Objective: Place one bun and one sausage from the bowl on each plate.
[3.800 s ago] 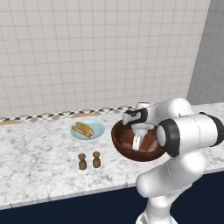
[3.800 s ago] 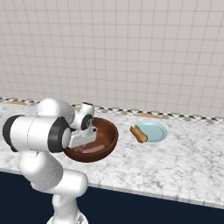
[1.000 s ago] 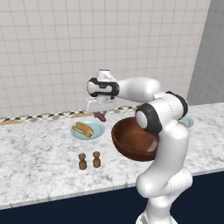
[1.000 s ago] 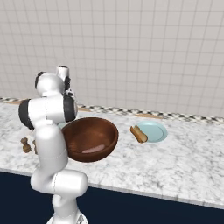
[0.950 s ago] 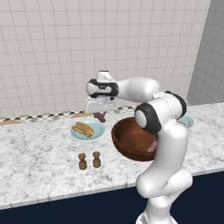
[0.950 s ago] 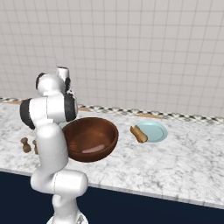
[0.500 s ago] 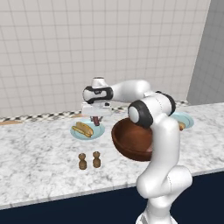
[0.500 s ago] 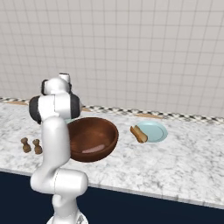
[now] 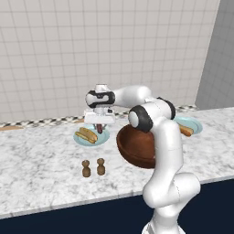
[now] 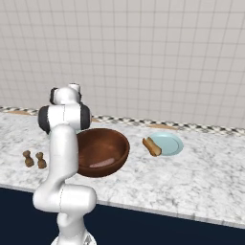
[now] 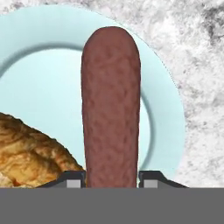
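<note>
Two cameras behind the arm look forward and down across the marble counter (image 9: 41, 160) toward the tiled wall (image 9: 50, 55) — one from the left, one from the right. Both take in the wooden bowl (image 10: 103, 150) and the far-right plate (image 10: 168, 143). A third, on the hand, looks close along a sausage (image 11: 111, 109) at the left plate (image 11: 41, 87) — nearly touching range.

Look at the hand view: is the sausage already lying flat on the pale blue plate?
No. The sausage is gripped between the gripper fingertips, hanging above the plate beside the bun.
</note>
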